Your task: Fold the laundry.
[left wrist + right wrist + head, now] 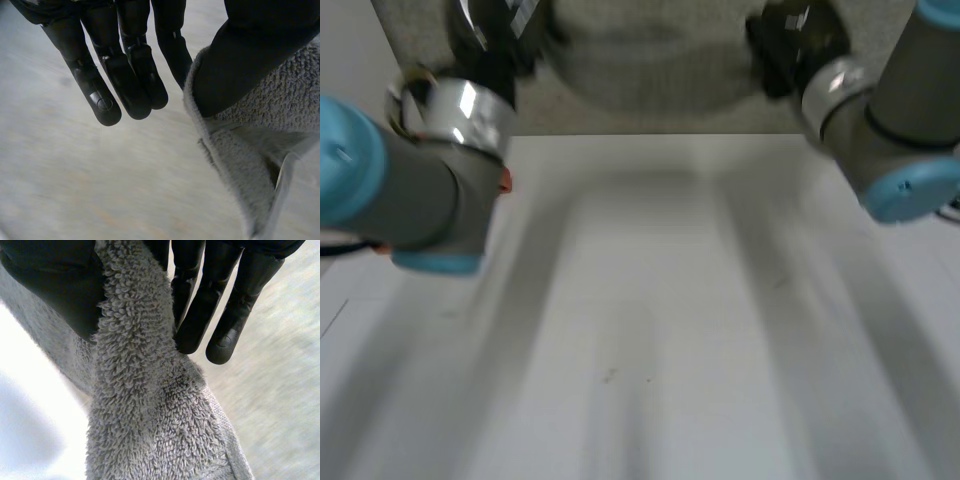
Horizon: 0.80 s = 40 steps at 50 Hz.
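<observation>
A grey terry towel [650, 60] hangs lifted at the far side of the table, stretched between my two hands. My left hand [490, 35] holds it near one upper corner. In the left wrist view the towel [260, 150] is pinched by the thumb [235, 65] against the nearest finger, while the other fingers [125, 80] stay straight and bare. My right hand [785, 45] holds the other upper corner. There the towel [150, 405] runs between the thumb [55, 285] and the straight fingers [200, 310] and hangs below the palm.
The white table [650, 330] stretches bare from the towel toward the near edge. Both grey arms with light-blue caps [910, 190] reach in from the sides, the left forearm [410, 190] high over the table's left part.
</observation>
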Motion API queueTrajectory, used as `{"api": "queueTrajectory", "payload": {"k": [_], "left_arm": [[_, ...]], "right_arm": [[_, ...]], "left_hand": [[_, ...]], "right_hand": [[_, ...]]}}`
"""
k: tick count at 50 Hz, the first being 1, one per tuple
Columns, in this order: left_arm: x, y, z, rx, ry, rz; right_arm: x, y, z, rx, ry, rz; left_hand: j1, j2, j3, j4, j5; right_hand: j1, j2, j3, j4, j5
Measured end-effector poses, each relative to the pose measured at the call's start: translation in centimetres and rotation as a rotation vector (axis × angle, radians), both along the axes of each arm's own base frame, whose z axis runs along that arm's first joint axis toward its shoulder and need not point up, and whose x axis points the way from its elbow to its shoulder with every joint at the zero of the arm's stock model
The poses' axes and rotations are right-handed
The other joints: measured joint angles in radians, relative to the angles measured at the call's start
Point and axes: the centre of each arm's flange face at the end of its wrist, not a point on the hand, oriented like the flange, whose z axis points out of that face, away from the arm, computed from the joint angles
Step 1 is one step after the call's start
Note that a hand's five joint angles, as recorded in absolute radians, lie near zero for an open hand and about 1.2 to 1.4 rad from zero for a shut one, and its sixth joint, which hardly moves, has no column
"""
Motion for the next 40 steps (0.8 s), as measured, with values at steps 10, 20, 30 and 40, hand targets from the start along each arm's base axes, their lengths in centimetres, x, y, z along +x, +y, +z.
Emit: {"api": "queueTrajectory", "payload": {"k": [10, 20, 30, 40], "left_arm": [[-0.3, 3.8, -13.1, 0.372, -0.214, -0.051], [0.1, 7.0, -13.4, 0.424, -0.242, -0.088], [1.2, 8.3, -10.7, 0.452, -0.168, -0.112], [2.1, 8.8, -9.7, 0.527, -0.093, -0.132]], "right_arm": [[-1.8, 3.7, -12.3, 0.351, 0.252, 0.05], [-4.3, 5.1, -14.9, 0.493, 0.237, -0.004], [-9.2, 4.3, -10.7, 0.58, 0.0, -0.131], [-14.1, 5.5, -10.3, 0.762, -0.119, -0.162]], "left_hand": [[0.0, 0.0, 0.0, 0.002, 0.0], [0.0, 0.0, 0.0, 0.002, 0.0], [0.0, 0.0, 0.0, 0.002, 0.0], [0.0, 0.0, 0.0, 0.002, 0.0]], "right_hand": [[0.0, 0.0, 0.004, 0.0, 0.0], [-0.691, -0.835, -0.862, -0.874, -0.836], [-0.772, -0.95, -0.966, -0.952, -0.908], [-0.772, -0.95, -0.966, -0.952, -0.908]]}}
